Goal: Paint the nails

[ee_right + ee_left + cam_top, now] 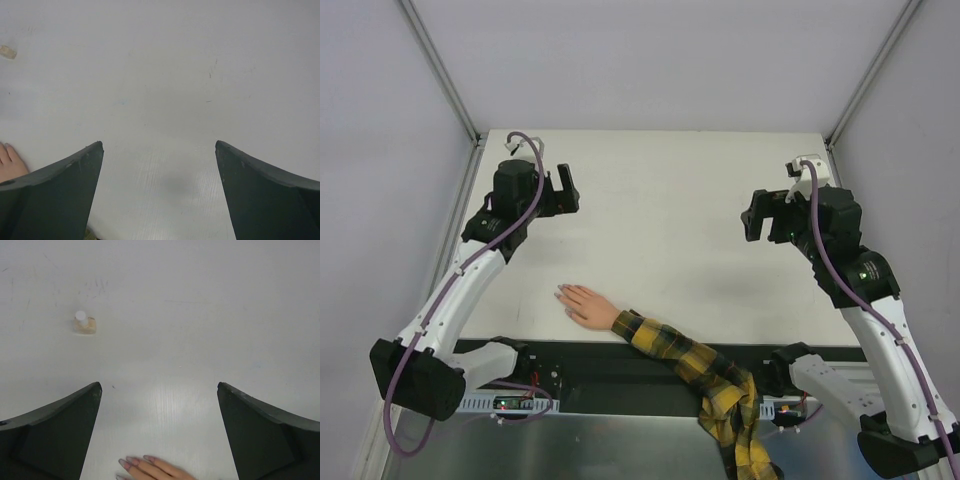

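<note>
A small flesh-coloured hand (585, 304) lies flat on the white table, at the end of a yellow-and-black plaid sleeve (705, 375). Its nails (561, 293) point left and look pinkish-grey in the left wrist view (131, 461). My left gripper (565, 190) is open and empty, raised well behind the hand; the fingers of the hand (150, 467) show at the bottom of its view, below my left gripper (159, 386). My right gripper (752, 218) is open and empty far to the right. In its own view my right gripper (159, 143) is over bare table, with the hand (10, 162) at the left edge.
A small tan bottle with a white cap (84, 324) stands on the table, apart from the hand. A small tan object (7, 51) shows at the far left of the right wrist view. Grey walls enclose the table (660, 180) at the back and sides.
</note>
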